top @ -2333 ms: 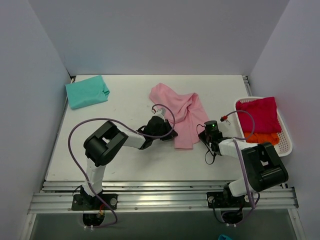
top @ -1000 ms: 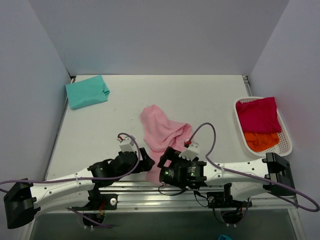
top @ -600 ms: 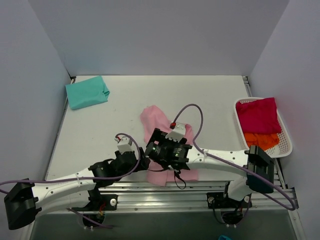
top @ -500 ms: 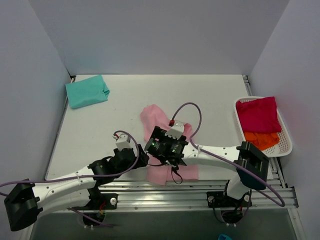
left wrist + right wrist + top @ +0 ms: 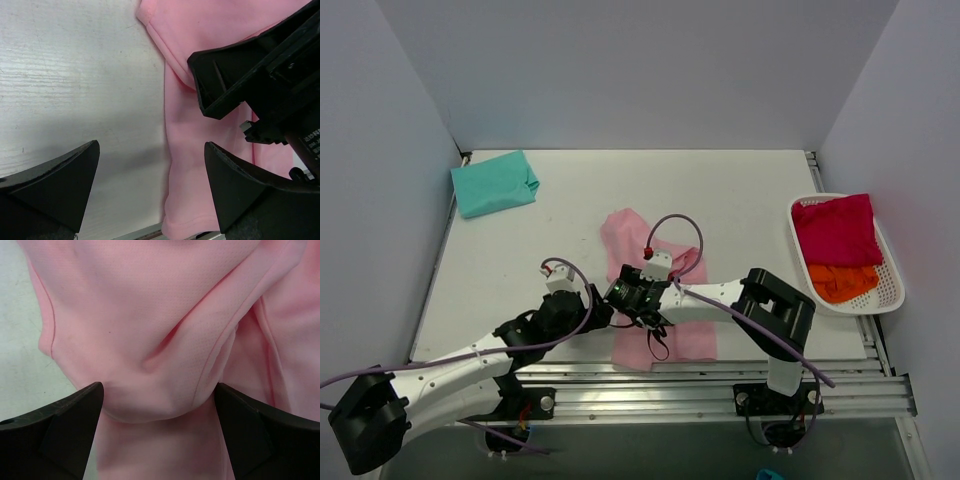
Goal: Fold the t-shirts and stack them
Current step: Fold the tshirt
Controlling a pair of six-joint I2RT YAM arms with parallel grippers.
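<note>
The light pink t-shirt lies rumpled near the table's front edge, its lower part reaching the rail. My left gripper is open over the shirt's left hem, one finger over bare table and the other above the cloth. My right gripper is open right over the shirt, with a raised fold of pink cloth between its fingers. A teal t-shirt lies folded at the back left. Crimson and orange t-shirts sit in the basket.
The white mesh basket stands at the right edge. The right gripper's black body is close beside the left gripper in the left wrist view. Purple cables loop above both wrists. The front rail lies just under the shirt's lower end.
The pink shirt was dragged toward the front edge. The right arm then bent back and brought its gripper left onto the shirt's middle, jaws narrowing slightly. The left gripper shifted a little.
</note>
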